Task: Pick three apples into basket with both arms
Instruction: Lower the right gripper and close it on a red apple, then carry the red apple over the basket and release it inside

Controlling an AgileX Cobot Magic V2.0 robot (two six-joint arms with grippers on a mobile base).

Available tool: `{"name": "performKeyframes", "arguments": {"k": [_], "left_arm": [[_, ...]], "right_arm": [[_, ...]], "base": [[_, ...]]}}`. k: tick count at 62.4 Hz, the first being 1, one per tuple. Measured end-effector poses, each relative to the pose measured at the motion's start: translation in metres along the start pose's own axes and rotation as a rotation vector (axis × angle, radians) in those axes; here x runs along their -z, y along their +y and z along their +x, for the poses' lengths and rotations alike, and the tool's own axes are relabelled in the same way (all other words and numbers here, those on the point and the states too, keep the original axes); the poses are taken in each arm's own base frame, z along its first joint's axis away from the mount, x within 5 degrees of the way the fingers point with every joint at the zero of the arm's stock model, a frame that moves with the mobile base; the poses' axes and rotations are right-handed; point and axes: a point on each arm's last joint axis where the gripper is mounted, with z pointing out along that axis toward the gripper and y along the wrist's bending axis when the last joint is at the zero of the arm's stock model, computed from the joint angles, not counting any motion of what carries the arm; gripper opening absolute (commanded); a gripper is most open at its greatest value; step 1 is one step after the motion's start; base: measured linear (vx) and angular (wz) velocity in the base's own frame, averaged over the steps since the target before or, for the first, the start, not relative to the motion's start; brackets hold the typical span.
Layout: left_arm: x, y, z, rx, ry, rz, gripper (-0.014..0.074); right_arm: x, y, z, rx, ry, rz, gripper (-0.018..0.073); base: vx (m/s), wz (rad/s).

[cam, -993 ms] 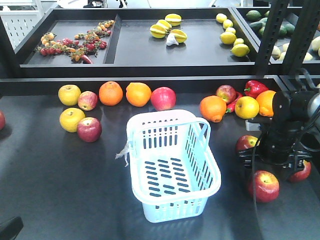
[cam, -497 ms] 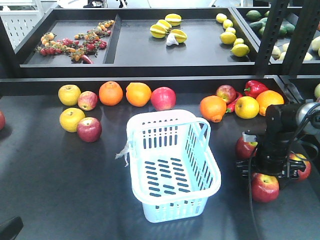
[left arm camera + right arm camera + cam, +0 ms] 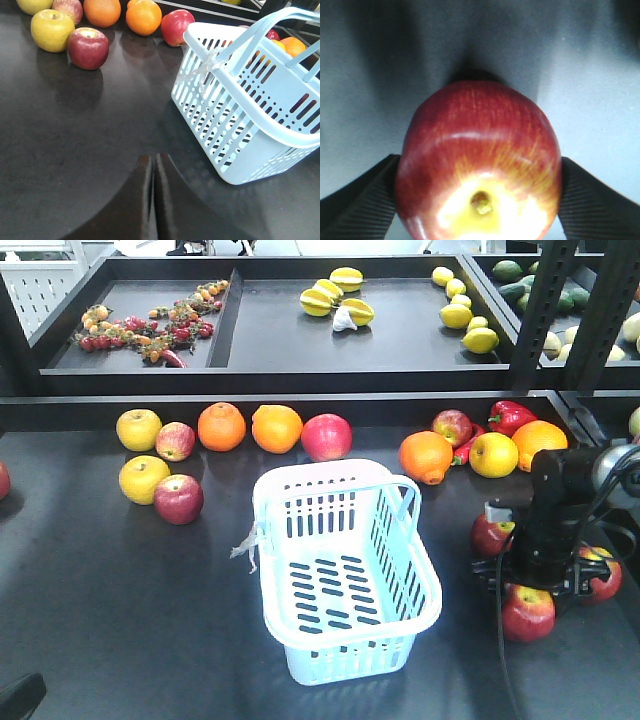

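Observation:
A dark red apple [image 3: 528,614] with a yellow stem patch lies right of the basket [image 3: 330,508]. My right gripper [image 3: 536,586] has come down over this apple [image 3: 479,165]. In the right wrist view its ribbed fingers [image 3: 360,200] press against both of the apple's sides. Two more red apples [image 3: 490,534] [image 3: 603,578] lie close beside that arm. Another red apple [image 3: 178,498] [image 3: 88,47] sits left of the pale blue basket [image 3: 250,105], which holds nothing. My left gripper [image 3: 152,159] hovers low over the dark table at the front left, shut with nothing in it.
Yellow apples [image 3: 139,428], oranges [image 3: 221,426] and a pink-red apple [image 3: 326,436] line the back of the table. Another orange [image 3: 426,456] and red peppers [image 3: 510,416] lie at the back right. A raised shelf of trays [image 3: 330,330] stands behind, with a black post [image 3: 545,300].
My right gripper has dropped from above the table down onto the front right apple and its fingers have closed against it. The left arm and the basket have not moved.

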Motion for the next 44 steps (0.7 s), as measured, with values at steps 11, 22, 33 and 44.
{"name": "performKeyframes", "arguments": {"k": [11,22,33,44], "left_arm": [[0.000,0.000,0.000,0.000,0.000,0.000,-0.0008],[0.000,0.000,0.000,0.000,0.000,0.000,-0.0008],[0.000,0.000,0.000,0.000,0.000,0.000,-0.0008],[0.000,0.000,0.000,0.000,0.000,0.000,-0.0008]], "right_arm": [[0.050,-0.003,0.006,0.011,-0.110,-0.008,-0.0008],[0.118,-0.007,0.031,0.037,-0.210,-0.015,-0.0008],[0.175,-0.004,0.068,0.079,-0.286,-0.105,-0.0007],[0.202,0.019,0.107,0.187,-0.328,-0.360,-0.0003]], "base": [[0.00,0.00],[0.00,0.00],[0.00,0.00],[0.00,0.00]]}}
